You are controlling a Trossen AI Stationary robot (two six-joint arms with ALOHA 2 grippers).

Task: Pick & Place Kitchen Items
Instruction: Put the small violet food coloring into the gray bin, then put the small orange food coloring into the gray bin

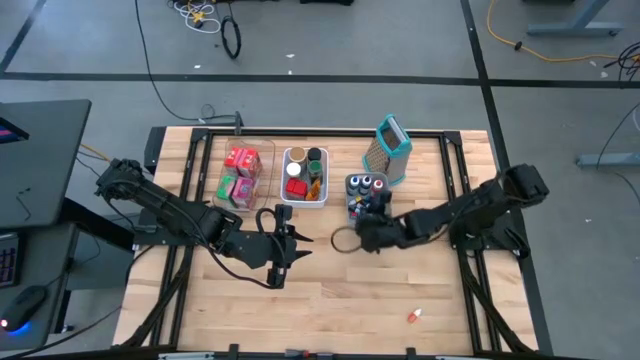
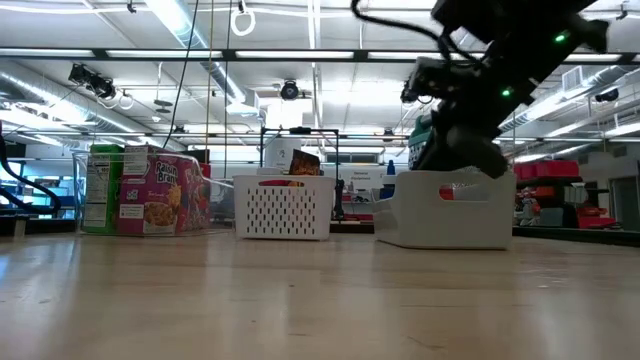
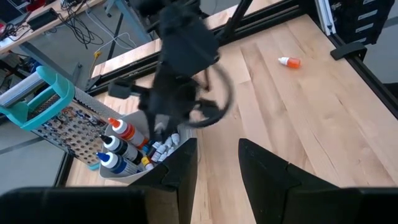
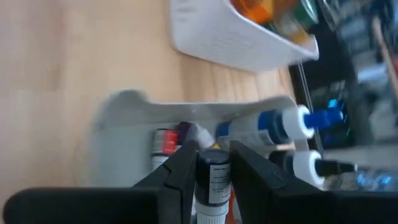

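Note:
My right gripper (image 4: 214, 150) is shut on a small dark bottle with a white cap (image 4: 212, 180). It hangs over the near edge of the grey bin (image 1: 349, 196), which holds several small capped bottles (image 3: 118, 146). In the low view the gripper (image 2: 455, 135) is above the grey bin (image 2: 450, 215). My left gripper (image 3: 217, 149) stands open and holds nothing. It is over bare table in front of the white bin (image 1: 290, 188). A tiny orange bottle (image 1: 413, 315) with a white cap lies on its side near the table's near edge. My right gripper pinches the small bottle's body (image 4: 212, 186) between its two fingers. The bottle lies along the fingers with its dark base at the fingertips. It is lifted clear, above the bottles in the grey bin (image 4: 130, 121).
A clear bin (image 1: 228, 190) with red, green and pink packets stands at the far left. The white bin beside it holds jars and cups. The metal grater with a teal top (image 1: 390, 150) stands behind the grey bin. Bare wood lies along the table's near side.

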